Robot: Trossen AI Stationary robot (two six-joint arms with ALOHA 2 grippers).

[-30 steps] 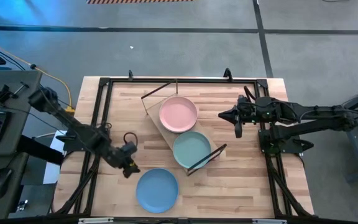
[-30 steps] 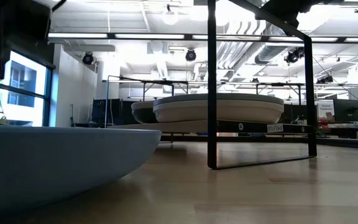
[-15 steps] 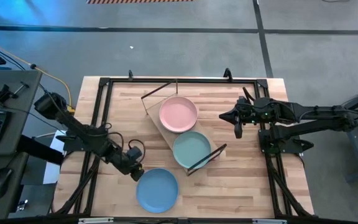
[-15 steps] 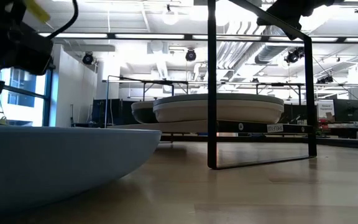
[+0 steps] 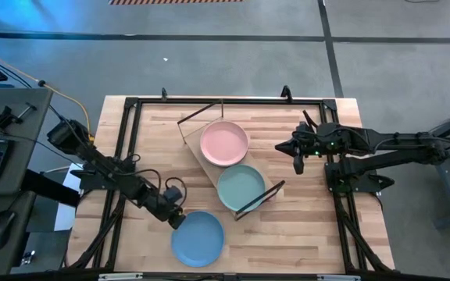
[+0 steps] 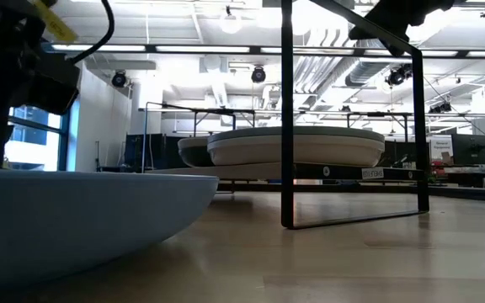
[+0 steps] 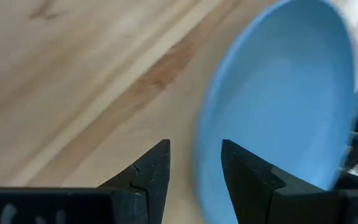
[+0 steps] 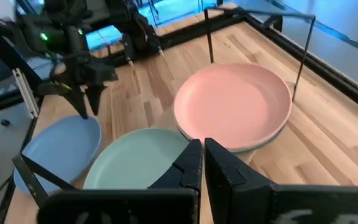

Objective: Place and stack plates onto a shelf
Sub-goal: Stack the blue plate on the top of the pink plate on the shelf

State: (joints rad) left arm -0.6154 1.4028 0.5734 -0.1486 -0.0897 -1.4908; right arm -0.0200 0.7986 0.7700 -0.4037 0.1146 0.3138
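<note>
A light blue plate [image 5: 198,238] lies flat on the tabletop near its near edge, and shows large in the low view [image 6: 74,219]. My left gripper [image 5: 175,214] is open at the plate's far-left rim [image 7: 202,155]; in the left wrist view its two fingers stand on either side of that rim line, just above it. A pink plate [image 5: 224,143] and a pale mint plate [image 5: 241,187] sit side by side on the wood shelf [image 5: 200,159]. My right gripper [image 5: 299,161] is shut and hovers to the right of the shelf, clear of the plates.
The shelf lies slantwise mid-table, with thin dark frame rods [image 5: 260,199] at its ends; one rod [image 6: 287,109] stands tall in the low view. A black metal frame [image 5: 131,105] runs round the tabletop. Bare wood lies left of the shelf and right of the blue plate.
My left gripper has moved toward the table's near edge and right, closing in on the blue plate's rim. The plates and the right arm have kept still.
</note>
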